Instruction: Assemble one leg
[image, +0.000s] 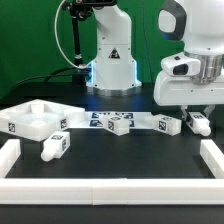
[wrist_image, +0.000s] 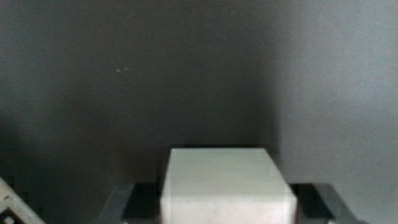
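Between the jaws, gripped on both sides, sits one leg (wrist_image: 222, 185).

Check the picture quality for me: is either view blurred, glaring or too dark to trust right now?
Exterior view: sharp enough and evenly lit; a blue-white glow flares on the robot base; the gripper shows clearly. Wrist view: soft and dim; the white leg is a featureless blur with no tag visible, so the jaws' contact cannot be judged.

Gripper (image: 197, 119) is holding a leg (image: 199, 126) over on the exterior view's right. Tabletop (image: 30, 118) is just sitting way off on the exterior view's left.
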